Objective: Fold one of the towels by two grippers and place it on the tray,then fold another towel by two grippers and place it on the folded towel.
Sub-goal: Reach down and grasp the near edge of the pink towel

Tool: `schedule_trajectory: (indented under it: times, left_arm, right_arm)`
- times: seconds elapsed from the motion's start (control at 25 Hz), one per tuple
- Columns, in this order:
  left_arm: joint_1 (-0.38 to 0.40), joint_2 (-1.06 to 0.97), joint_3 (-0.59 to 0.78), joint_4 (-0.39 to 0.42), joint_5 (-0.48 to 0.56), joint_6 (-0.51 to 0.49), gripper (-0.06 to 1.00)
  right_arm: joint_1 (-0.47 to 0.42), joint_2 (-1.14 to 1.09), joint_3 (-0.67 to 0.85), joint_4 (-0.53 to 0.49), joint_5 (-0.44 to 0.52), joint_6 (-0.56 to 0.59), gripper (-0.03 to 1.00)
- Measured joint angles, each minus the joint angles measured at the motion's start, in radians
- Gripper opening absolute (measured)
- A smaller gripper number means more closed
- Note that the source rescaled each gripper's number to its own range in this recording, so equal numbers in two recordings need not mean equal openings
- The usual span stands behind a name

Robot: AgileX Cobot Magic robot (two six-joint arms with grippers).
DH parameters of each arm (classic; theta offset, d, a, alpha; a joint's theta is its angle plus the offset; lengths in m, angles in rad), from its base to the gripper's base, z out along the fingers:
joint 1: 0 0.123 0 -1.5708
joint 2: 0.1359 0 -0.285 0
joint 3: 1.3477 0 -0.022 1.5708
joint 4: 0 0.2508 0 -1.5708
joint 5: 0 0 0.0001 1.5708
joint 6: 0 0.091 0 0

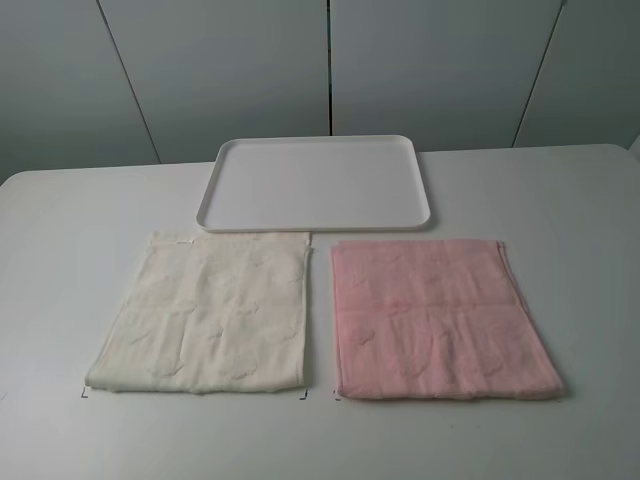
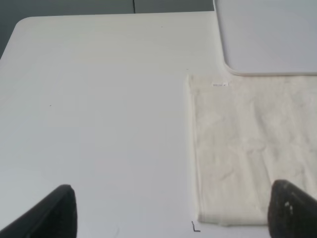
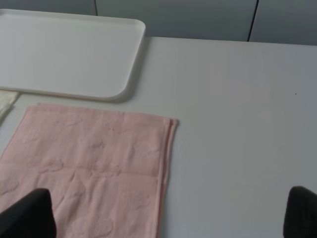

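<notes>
The left gripper (image 2: 173,215) and right gripper (image 3: 166,213) are spread wide with nothing gripped. Only their fingertips are seen, and neither arm is shown in the high view. The cream towel (image 1: 205,315) is laid flat on the left arm's side and the pink towel (image 1: 440,320) on the right's, just apart, with the tray (image 1: 315,222) set beyond both. The grippers' height above the table (image 1: 580,200) cannot be judged.

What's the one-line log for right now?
stage: nothing folded | cream terry towel: flat | pink terry towel: flat | white rectangular tray: no towel | left gripper: open | right gripper: open
</notes>
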Motion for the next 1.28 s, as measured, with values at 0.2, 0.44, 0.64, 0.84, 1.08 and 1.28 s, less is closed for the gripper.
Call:
schedule_trajectory:
  times: [0.2,0.44,0.64,0.84,1.08,1.28]
  left_arm:
    - [0.0,0.0,0.0,0.0,0.0,0.0,0.99]
    - [0.0,0.0,0.0,0.0,0.0,0.0,0.99]
    - [0.0,0.0,0.0,0.0,0.0,0.0,0.99]
    - [0.0,0.001,0.0,-0.009,-0.009,0.0,0.99]
    - [0.0,0.133,-0.022,-0.084,-0.035,0.055,0.99]
    - [0.0,0.351,-0.124,-0.167,-0.118,0.192,0.99]
  right_arm:
    - [0.0,0.0,0.0,0.0,0.0,0.0,1.0]
    - [0.0,0.0,0.0,0.004,0.0,0.0,1.0]
    - [0.0,0.0,0.0,0.004,0.0,0.0,1.0]
    - [0.0,0.006,-0.017,0.004,0.05,0.012,1.0]
    - [0.016,0.153,-0.043,0.01,0.038,0.018,1.0]
    - [0.016,0.333,-0.087,0.017,-0.051,-0.025,1.0]
